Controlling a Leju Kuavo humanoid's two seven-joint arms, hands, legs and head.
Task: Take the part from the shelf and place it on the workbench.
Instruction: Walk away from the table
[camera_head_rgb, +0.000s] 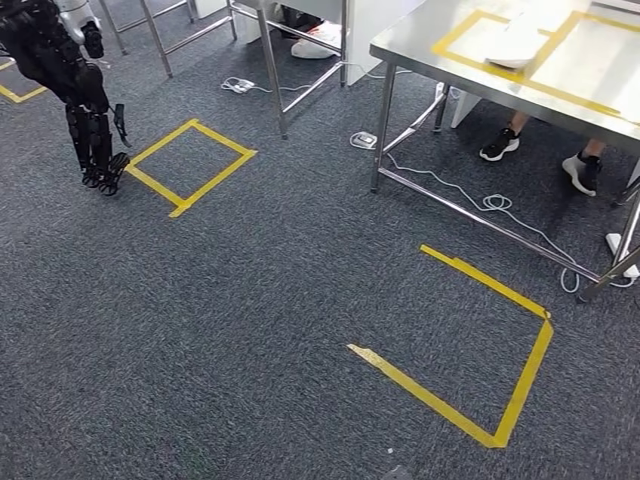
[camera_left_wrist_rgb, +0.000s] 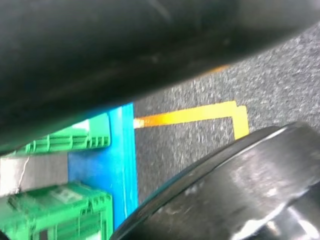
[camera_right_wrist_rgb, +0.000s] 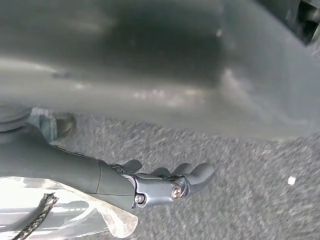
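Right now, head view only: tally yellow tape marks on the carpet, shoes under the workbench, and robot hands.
Yellow tape marks on the carpet: 3
Shoes under the workbench: 2
Robot hand: 1
Total: 6

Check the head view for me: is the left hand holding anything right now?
Can't tell: the left hand is out of the head view, and the hand beside a yellow tape square is another robot's.
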